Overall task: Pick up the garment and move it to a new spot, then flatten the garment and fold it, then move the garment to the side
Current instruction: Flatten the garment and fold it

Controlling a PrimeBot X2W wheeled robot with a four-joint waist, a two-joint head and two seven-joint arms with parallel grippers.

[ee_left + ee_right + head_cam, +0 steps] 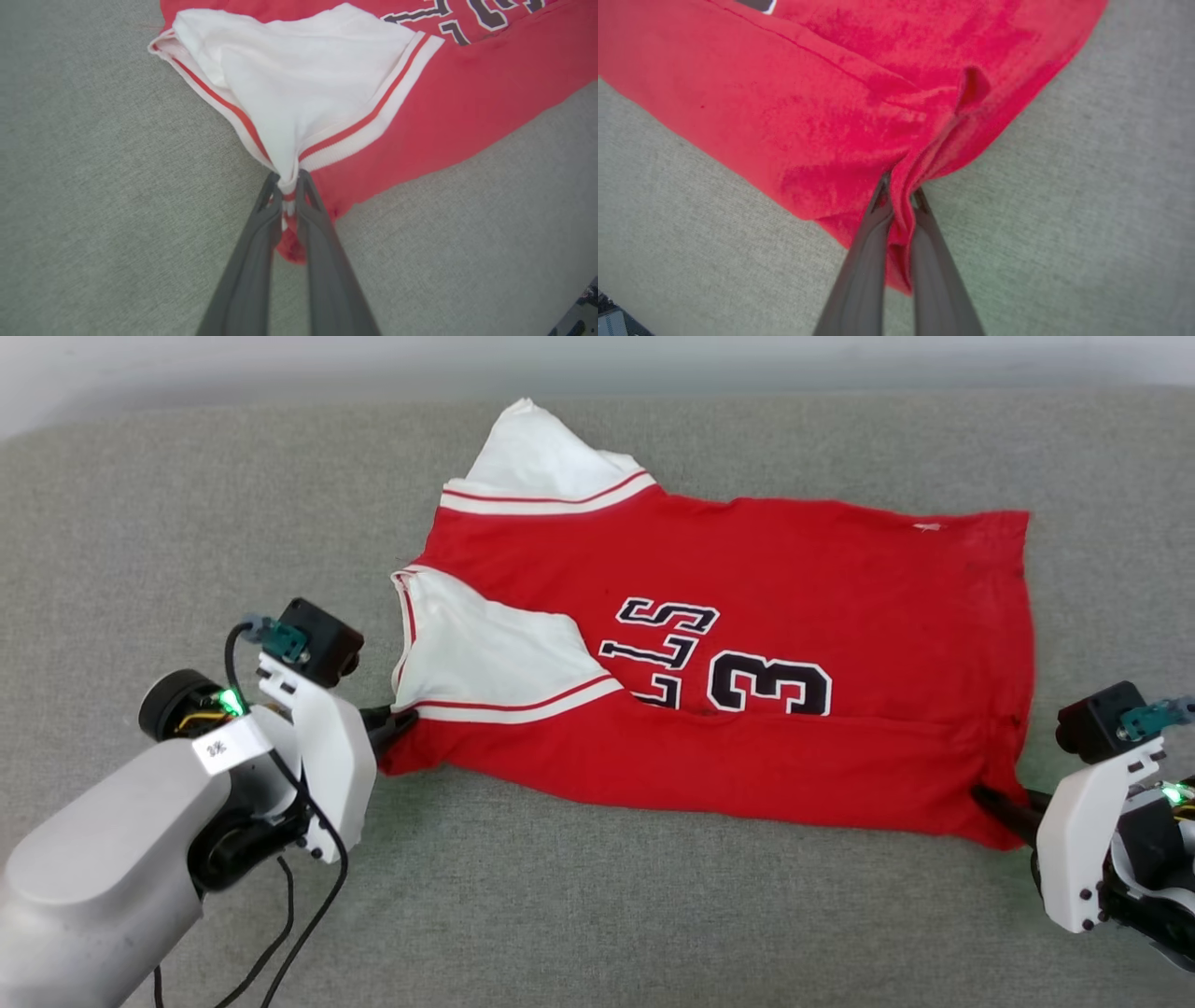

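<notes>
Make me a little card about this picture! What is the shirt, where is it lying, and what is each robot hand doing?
garment: red jersey, white shoulder panels, number 3
lying on: grey cloth surface, mostly spread out, a fold along the near edge
left hand: shut on the jersey's near shoulder corner
right hand: shut on the jersey's near bottom corner
lifted: not yet

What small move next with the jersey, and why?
Probably lift both corners together: the left gripper is shut on the jersey at its near shoulder corner, the right gripper at the near hem corner, and the cloth lies on the grey surface.
</notes>
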